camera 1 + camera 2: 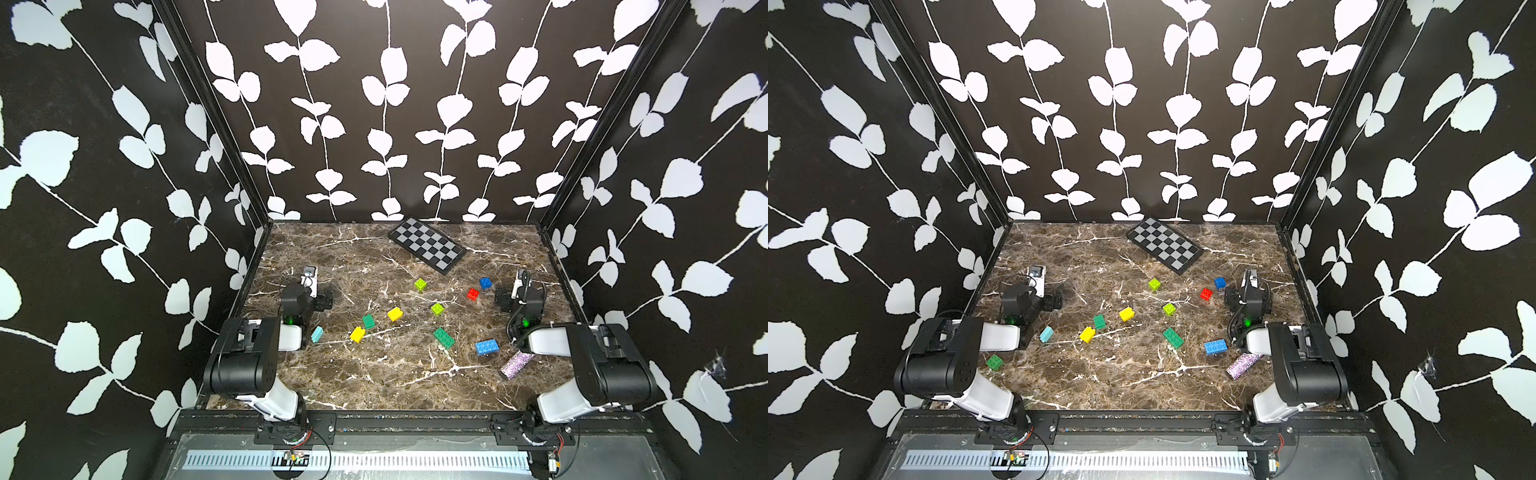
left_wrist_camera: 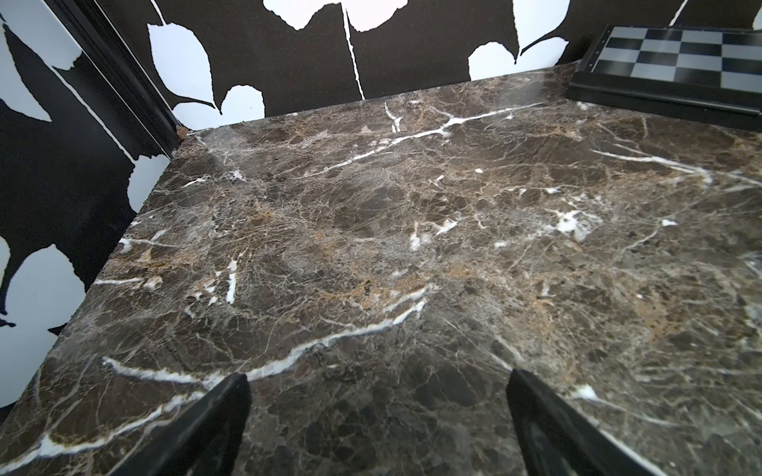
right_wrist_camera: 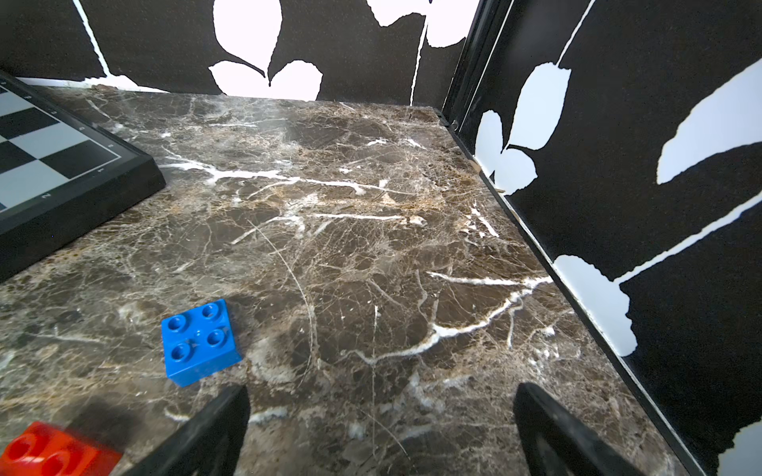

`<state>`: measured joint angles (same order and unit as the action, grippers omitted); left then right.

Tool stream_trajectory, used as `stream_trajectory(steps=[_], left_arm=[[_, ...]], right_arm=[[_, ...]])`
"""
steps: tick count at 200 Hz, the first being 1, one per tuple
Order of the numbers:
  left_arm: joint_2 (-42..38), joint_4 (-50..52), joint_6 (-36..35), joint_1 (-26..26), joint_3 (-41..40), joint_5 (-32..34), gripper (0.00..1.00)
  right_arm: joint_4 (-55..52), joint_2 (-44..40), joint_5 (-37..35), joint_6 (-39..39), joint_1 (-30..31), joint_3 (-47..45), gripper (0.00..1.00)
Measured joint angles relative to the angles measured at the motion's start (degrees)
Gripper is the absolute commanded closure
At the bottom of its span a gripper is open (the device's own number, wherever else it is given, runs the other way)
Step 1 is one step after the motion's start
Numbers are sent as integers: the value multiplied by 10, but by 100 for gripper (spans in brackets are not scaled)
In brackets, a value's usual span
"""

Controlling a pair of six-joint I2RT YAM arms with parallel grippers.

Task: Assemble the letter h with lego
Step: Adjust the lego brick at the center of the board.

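While the table (image 1: 374, 386) carries the lego (image 1: 444, 337) loose and unjoined across its middle, we judge a skewed pinch could skate a brick over the slick top — out of reach. Both grippers are spread and empty: left gripper (image 2: 377, 383) faces bare table by the left edge; right gripper (image 3: 381, 391) is near the blue brick (image 3: 198, 342), by the right edge.

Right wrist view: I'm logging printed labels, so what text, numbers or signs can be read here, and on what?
"2": on the black rim of the checkered board.
"1": probably, a little further along the same rim.
Other marks on that rim: too small and blurred to read.
Blue brick and red brick: no lettering visible.
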<state>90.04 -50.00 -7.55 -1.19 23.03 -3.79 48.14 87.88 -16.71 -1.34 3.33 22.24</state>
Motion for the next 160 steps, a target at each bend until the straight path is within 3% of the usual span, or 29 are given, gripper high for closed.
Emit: stream_trajectory(steps=[91, 121, 160], left_arm=[[-13, 15, 6, 1, 0, 12, 1], [-137, 128, 12, 1, 23, 15, 1], [-287, 257, 65, 1, 150, -4, 1]], right_arm=[[-3, -12, -2, 14, 16, -4, 1], [-150, -142, 0, 18, 61, 31, 1], [-238, -259, 36, -90, 62, 115, 0]])
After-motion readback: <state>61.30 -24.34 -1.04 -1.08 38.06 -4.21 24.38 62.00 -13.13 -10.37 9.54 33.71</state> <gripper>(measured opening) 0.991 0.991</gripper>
